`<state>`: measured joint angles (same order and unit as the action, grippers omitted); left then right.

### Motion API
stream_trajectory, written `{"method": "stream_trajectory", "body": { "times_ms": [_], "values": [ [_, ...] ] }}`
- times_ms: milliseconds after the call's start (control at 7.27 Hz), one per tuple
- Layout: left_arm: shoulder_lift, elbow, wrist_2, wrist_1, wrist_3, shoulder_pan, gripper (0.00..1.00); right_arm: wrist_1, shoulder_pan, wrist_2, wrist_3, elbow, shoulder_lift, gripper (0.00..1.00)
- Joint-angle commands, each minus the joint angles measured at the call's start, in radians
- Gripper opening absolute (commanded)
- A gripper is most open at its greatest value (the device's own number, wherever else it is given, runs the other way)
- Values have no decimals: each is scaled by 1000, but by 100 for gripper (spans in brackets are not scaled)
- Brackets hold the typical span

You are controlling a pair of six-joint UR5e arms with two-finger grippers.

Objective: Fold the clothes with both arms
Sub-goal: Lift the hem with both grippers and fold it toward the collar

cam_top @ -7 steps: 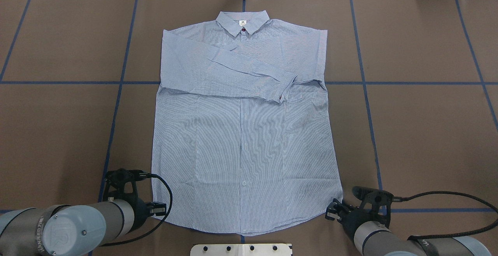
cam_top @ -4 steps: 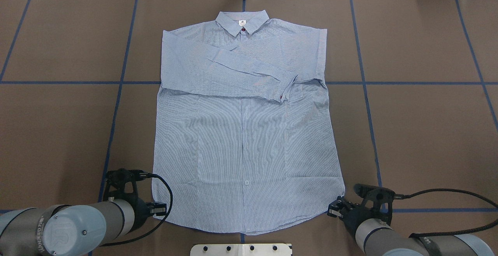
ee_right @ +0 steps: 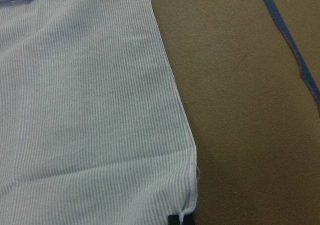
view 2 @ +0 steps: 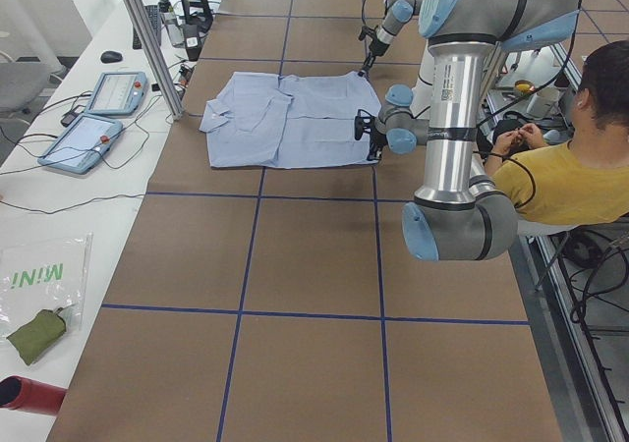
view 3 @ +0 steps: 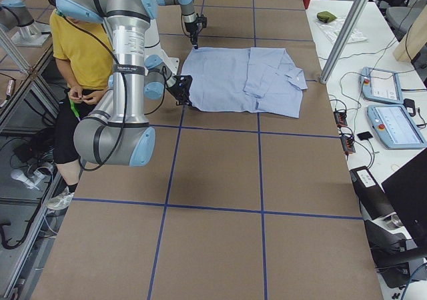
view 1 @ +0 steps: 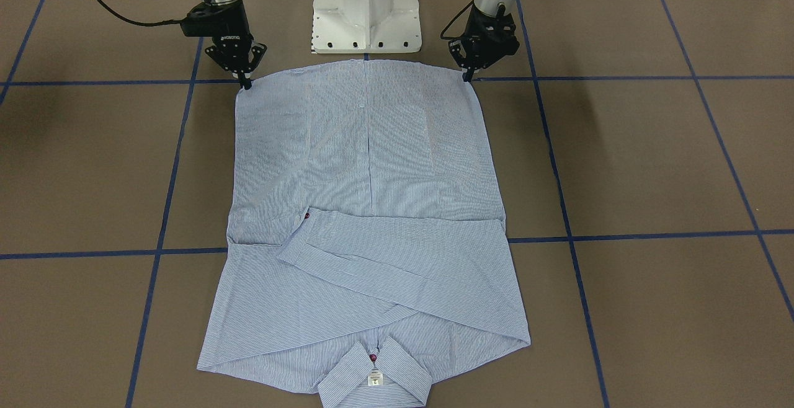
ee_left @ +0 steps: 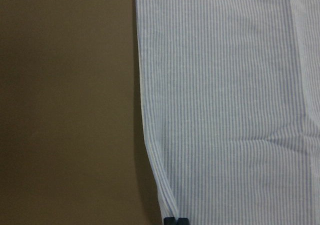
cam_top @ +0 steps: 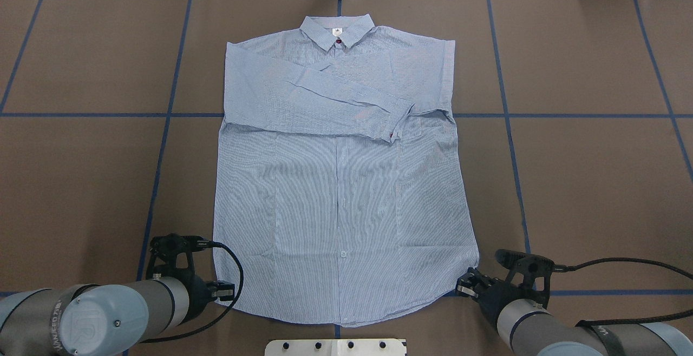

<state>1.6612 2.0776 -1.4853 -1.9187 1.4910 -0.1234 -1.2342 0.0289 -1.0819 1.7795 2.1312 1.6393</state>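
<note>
1. Shirt [cam_top: 341, 183] lies flat, front up, on the brown table [cam_top: 595, 183], mid-frame in the overhead view. Its long axis runs top to bottom there, with the collar [cam_top: 337, 30] toward the top edge and the hem [cam_top: 341, 321] toward the bottom, nearest my base.
2. One sleeve [cam_top: 325, 101] lies folded across the chest, slanting down to the right. Its cuff ends right of centre.
3. My left gripper [cam_top: 222, 291] sits at the hem's lower-left corner in the overhead view. My right gripper [cam_top: 466, 287] sits at the lower-right corner.
4. Left fingertips [ee_left: 176, 220] are together, pinching the shirt's side edge. The cloth rises in a narrow fold into them at the bottom of the left wrist view.
5. Right fingertip [ee_right: 173, 220] is closed on the hem corner, which curls up into it.
6. Both wrist frames cut the fingers off at the lower edge, so only dark slivers show.
7. In both side views the grippers are too small to read.
8. The other sleeve lies mostly under the folded one.
</note>
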Motion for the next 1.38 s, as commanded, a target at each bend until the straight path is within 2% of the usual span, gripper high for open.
{"method": "stream_trajectory", "body": {
  "times_ms": [0, 275, 551, 688, 826, 963, 1239],
  "values": [
    [-7, 126, -9, 7, -8, -7, 0, -57, 0, -15, 0, 144, 63, 0],
    [-72, 317, -65, 51, -8, -9, 0, -195, 9, -134, 3, 359, 147, 0],
    [-71, 612, -211, 317, -24, -24, 0, -418, 31, -243, 3, 653, 160, 0],
    [-40, 654, -277, 396, -69, -95, 0, -436, -7, -277, 2, 664, 124, 0],
    [-19, 603, -277, 399, -81, -113, 0, -436, -48, -277, -21, 646, 120, 0],
    [35, 505, -267, 399, -83, -139, 0, -438, -113, -277, -72, 556, 44, 0],
    [193, 292, -260, 399, -208, -299, 0, -442, -286, -277, -210, 330, -204, 0]
  ]
}}
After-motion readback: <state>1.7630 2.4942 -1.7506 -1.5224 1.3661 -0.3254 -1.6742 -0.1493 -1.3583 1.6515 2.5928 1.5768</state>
